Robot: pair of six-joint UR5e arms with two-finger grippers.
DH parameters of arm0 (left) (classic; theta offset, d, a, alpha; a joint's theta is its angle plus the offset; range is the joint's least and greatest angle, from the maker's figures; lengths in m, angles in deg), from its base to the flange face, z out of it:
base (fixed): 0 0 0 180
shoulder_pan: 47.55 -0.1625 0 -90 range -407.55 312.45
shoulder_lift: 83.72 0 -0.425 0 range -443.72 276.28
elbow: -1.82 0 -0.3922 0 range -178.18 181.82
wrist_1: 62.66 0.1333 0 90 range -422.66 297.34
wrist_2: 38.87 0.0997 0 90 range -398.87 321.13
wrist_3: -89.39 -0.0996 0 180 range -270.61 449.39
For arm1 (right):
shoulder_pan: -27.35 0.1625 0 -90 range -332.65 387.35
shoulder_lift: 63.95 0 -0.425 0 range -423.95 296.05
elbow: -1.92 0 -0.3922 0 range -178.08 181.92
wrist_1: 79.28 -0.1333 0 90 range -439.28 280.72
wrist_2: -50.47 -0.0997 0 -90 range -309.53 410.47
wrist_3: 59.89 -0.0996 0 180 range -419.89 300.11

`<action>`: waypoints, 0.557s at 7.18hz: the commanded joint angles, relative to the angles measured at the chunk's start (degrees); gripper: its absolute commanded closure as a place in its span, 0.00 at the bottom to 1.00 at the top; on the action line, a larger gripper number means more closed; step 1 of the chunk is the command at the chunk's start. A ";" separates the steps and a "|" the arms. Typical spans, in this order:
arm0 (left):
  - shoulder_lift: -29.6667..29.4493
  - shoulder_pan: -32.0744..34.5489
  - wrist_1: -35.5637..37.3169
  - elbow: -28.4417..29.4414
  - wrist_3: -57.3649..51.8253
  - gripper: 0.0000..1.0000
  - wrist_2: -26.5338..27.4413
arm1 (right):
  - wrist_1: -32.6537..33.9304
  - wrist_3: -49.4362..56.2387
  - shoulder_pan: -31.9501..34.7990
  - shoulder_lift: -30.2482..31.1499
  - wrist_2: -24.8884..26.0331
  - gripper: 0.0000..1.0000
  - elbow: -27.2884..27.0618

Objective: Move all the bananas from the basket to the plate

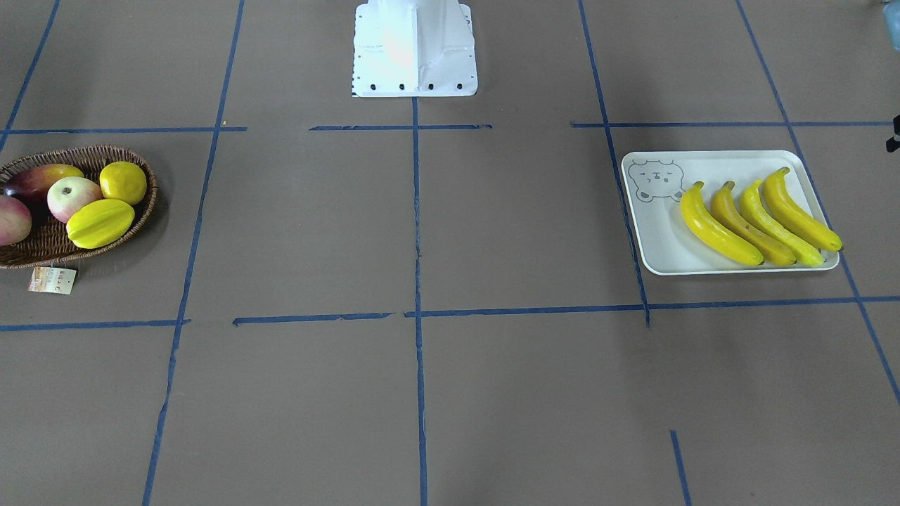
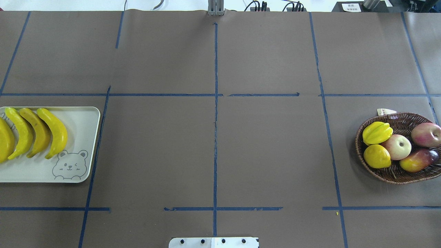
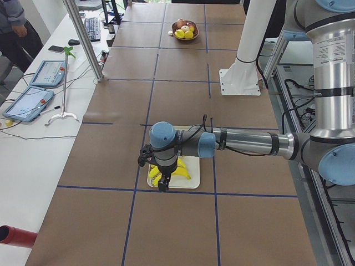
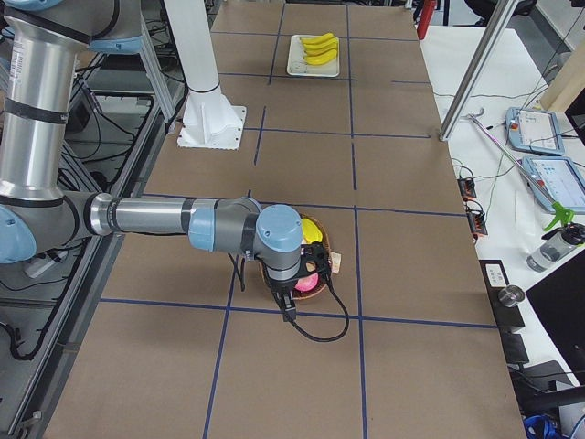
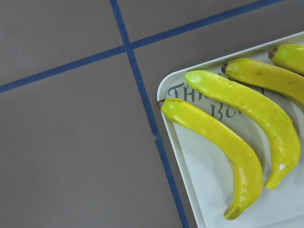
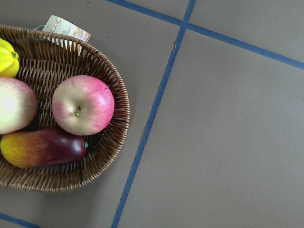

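Observation:
Several yellow bananas lie side by side on the pale bear-face plate; they also show in the overhead view and the left wrist view. The wicker basket holds no banana that I can see. My left gripper hangs over the plate's outer end in the exterior left view; I cannot tell whether it is open or shut. My right gripper hangs over the basket in the exterior right view; I cannot tell its state either.
The basket holds a starfruit, a yellow citrus, two apples and a mango. A paper tag lies beside it. The white robot base stands at mid-table edge.

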 commanded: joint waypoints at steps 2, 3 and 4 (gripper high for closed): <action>0.09 4.94 -0.15 -1.24 0.65 0.00 0.44 | -0.13 -3.40 0.08 0.06 0.17 0.02 0.83; 0.62 4.97 -0.14 -1.00 0.66 0.00 0.53 | -0.13 -5.78 0.08 0.06 0.08 0.02 0.83; 1.24 4.88 -0.23 -0.91 0.66 0.00 0.53 | -0.13 -5.89 0.08 0.06 0.08 0.02 0.74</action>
